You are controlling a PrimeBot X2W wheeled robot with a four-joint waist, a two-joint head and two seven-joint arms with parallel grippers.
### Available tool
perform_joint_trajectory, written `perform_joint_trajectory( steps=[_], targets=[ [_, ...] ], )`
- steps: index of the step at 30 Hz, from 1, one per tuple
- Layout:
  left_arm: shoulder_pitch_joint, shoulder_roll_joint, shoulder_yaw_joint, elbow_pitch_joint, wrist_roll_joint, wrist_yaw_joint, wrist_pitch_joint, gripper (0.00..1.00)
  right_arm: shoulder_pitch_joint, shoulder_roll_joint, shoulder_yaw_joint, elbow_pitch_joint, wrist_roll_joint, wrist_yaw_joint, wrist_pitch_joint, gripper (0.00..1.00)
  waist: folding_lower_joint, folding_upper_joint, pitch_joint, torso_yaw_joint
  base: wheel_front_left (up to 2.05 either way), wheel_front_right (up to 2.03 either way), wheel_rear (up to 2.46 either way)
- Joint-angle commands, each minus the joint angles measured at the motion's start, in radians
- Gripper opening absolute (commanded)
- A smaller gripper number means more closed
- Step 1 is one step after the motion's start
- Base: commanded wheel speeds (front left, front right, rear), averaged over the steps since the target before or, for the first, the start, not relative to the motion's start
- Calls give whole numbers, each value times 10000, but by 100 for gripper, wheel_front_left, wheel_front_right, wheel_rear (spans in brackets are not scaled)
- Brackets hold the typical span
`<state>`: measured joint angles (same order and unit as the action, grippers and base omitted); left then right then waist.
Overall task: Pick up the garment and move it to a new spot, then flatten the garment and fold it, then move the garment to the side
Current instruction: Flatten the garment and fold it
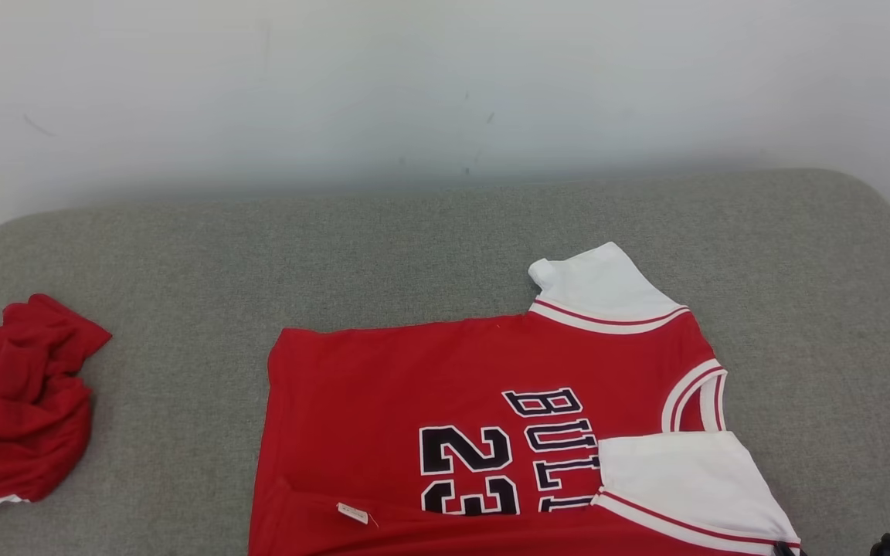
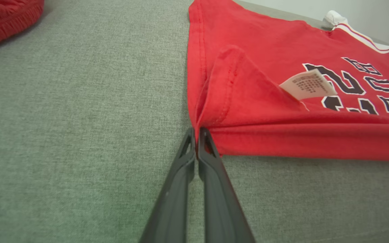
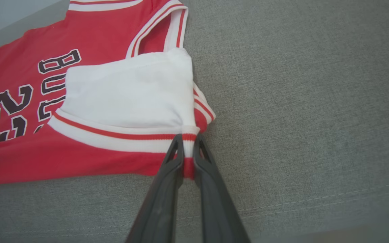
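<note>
1. Head view: the garment (image 1: 491, 401), a red jersey, lies on the grey cushion (image 1: 182, 255), its near edge folded over.
2. Left wrist view: the left gripper (image 2: 197, 136), fingers pressed together, pinches the hem corner at its tips. The cloth is soft, light and limp, and spreads rightward.
3. Right wrist view: the right gripper (image 3: 188, 143) pinches striped trim, apparently the armhole band, at its tips. This trim is thicker, so the hold is likely firmer.

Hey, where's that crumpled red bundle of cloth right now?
In the head view, the crumpled red cloth bundle lies at the far left edge of the grey fabric surface, apart from the red and white basketball jersey spread to its right.
</note>
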<state>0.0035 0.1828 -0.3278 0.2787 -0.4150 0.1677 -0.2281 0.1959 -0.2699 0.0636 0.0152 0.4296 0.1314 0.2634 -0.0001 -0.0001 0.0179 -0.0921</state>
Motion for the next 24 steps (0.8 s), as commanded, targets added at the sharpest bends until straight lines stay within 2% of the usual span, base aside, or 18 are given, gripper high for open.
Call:
perform_joint_trajectory(
  steps=[1,3,4,5,6,12,18,24],
  targets=[
    [198,87,65,-26,-126,23,20,0,99,23,-84,-69,-78,-12,26,0,1,1,8,-3,0,0,0],
    [209,74,69,21,-124,15,-1,0,152,149,-165,-134,-77,-12,70,1,1,1,6,-9,0,0,0],
    [186,76,61,71,-116,7,-13,29,154,161,-188,-144,-138,-12,50,28,1,1,0,-6,0,0,0],
    [155,88,32,124,-82,2,-21,78,143,185,-208,-150,-172,-12,2,76,1,1,-5,-1,0,0,0],
    [111,65,32,139,-85,10,-48,98,123,265,-241,-139,-115,-12,-31,100,1,1,-9,4,0,0,0],
    [-102,-27,115,234,-117,44,-202,100,-154,420,-320,-270,-264,-11,-397,100,1,1,-49,55,0,0,0],
    [-135,-70,398,-235,143,175,-354,100,-371,563,-239,-454,-581,-11,-1081,100,1,1,-113,118,0,0,0],
    [32,-237,1051,-1414,827,383,-388,100,-550,764,-63,-564,-866,-11,-1880,100,1,1,-162,226,0,0,0]
  ],
)
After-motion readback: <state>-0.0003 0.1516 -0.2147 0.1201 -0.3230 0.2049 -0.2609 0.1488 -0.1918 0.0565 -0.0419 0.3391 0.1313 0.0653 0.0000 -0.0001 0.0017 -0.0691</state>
